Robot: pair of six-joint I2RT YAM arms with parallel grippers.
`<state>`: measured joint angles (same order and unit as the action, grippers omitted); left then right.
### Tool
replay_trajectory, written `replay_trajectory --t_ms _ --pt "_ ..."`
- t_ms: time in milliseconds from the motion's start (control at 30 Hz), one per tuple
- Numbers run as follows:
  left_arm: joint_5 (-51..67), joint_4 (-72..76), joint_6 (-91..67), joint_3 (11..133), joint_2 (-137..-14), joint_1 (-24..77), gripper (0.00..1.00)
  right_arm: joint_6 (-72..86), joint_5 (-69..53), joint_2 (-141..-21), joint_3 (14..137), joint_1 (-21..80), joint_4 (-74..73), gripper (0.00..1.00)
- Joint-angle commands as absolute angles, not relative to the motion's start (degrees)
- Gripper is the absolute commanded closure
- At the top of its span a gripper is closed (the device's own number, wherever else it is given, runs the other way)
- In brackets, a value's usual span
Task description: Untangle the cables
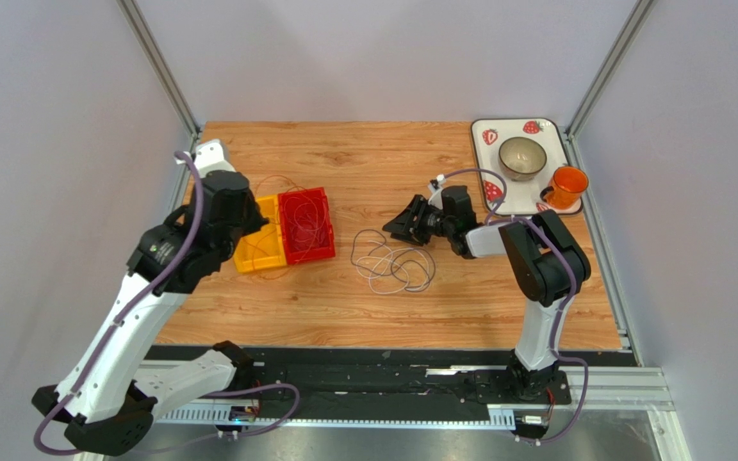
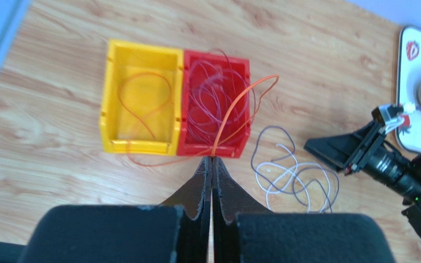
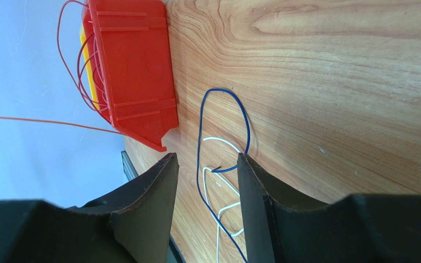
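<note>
Left gripper [image 2: 211,160] is showing at lower centre of the left wrist view, its jaws pressed together and pinching an orange cable [image 2: 234,107] at the tips. The cable is arching up and to the right over the red bin [image 2: 193,147]. The red bin is sitting against the yellow bin [image 2: 107,87], left of centre on the wooden table [image 1: 344,307]. Thin wire loops [image 2: 218,93] are lying inside the red bin, and an orange-brown loop [image 2: 145,112] is lying in the yellow one. A loose heap of white and blue cables [image 1: 392,264] is lying at centre of the top view, apart from the bins. Right gripper [image 1: 409,223] is hovering just upper right of that heap, jaws standing partly apart — contact with any wire cannot be told. A tray [image 1: 556,134] carrying a bowl [image 1: 522,157] and an orange cup [image 1: 567,184] is sitting at upper right.
</note>
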<state>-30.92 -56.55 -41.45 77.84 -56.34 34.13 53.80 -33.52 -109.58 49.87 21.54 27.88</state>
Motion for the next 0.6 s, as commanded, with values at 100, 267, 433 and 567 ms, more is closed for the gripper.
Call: replay_trajectory --t_ms 100,267,433,567 --pt "-35.33 -63.54 -30.6 91.99 -59.14 27.87 1.0 54.4 -34.37 -110.65 49.48 21.27 30.76 0.53" --pt "-37.09 -63.54 -27.52 100.88 -61.25 25.41 1.0 54.4 -34.54 -110.74 49.75 21.27 30.76 0.53" --pt "-39.63 -63.98 -24.7 109.41 -63.36 24.17 1.0 54.58 -34.8 -111.09 49.83 21.27 30.85 0.53" --pt "-40.78 -61.09 -21.72 113.72 -65.47 22.07 1.0 54.67 -34.89 -111.09 49.83 21.27 31.02 0.53"
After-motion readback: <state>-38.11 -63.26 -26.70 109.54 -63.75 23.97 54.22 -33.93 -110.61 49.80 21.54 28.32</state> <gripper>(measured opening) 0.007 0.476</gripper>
